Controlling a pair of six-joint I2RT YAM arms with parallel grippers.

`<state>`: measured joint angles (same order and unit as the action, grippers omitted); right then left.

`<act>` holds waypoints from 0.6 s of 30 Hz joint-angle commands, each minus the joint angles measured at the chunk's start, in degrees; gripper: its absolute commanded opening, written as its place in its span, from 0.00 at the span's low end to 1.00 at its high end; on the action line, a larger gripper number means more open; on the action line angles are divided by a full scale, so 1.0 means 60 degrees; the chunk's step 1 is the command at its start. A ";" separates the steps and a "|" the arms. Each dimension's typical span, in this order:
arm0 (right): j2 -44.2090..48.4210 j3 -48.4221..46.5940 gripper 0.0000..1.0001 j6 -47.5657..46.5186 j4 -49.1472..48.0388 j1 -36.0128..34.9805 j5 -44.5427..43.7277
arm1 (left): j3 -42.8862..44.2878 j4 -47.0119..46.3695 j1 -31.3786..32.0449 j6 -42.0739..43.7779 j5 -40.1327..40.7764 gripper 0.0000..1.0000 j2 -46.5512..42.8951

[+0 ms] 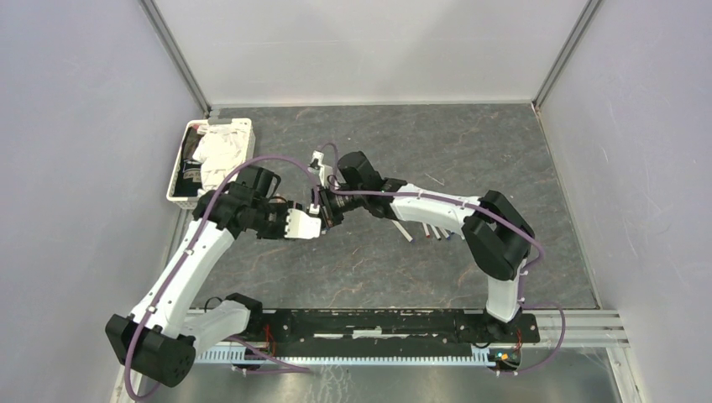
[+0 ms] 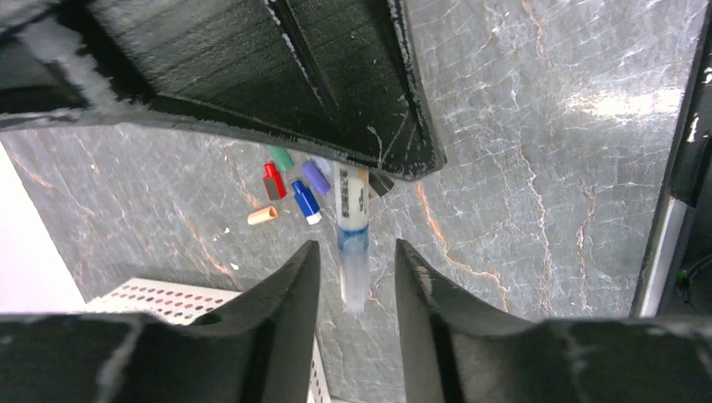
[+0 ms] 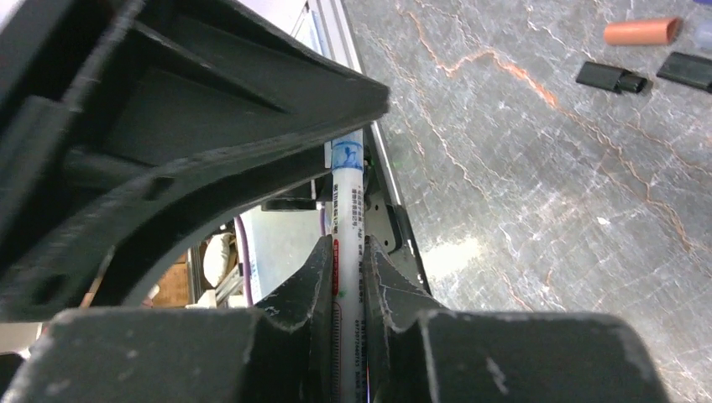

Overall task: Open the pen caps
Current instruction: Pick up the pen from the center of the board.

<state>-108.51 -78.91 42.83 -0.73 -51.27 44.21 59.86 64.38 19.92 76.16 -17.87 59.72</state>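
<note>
Currently the left gripper (image 2: 357, 249) is spread open, the pen's blue-banded cap (image 2: 353, 273) lying between its jaws, long axis running 12 to 6 o'clock. The right gripper (image 3: 346, 245) is clamped on the white barrel (image 3: 346, 206), so the left is nearer the cap.

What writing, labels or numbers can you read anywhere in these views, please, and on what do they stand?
Nothing can be read for certain.
Dark print along the barrel of the white pen, held in the right gripper: too small and blurred to read in either wrist view.
White lettering on a dark item in the basket, in the top external view: too blurred to read.
</note>
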 commanded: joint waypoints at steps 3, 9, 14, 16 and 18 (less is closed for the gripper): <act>0.0651 0.1426 0.00 0.1157 -0.2673 0.0277 0.0588 | 0.0138 0.0116 0.0107 0.0197 -0.0804 0.49 -0.0133; 0.0973 0.2314 0.00 0.2261 -0.4435 0.0376 0.1028 | 0.0091 0.0058 0.0104 0.0203 -0.0833 0.48 -0.0067; 0.1006 0.2371 0.00 0.2590 -0.4848 0.0372 0.1095 | 0.0073 0.0053 0.0103 0.0150 -0.1022 0.48 -0.0094; 0.0996 0.2344 0.00 0.2641 -0.4902 0.0383 0.1099 | 0.0073 -0.0067 0.0107 0.0083 -0.1043 0.48 -0.0114; 0.0969 0.2327 0.00 0.2696 -0.4930 0.0376 0.1110 | 0.0125 -0.0067 0.0106 0.0075 -0.1076 0.47 -0.0105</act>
<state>-105.01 -64.66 57.04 -24.82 -48.97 49.36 59.86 64.64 20.38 76.23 -21.71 59.72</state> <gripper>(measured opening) 0.174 0.482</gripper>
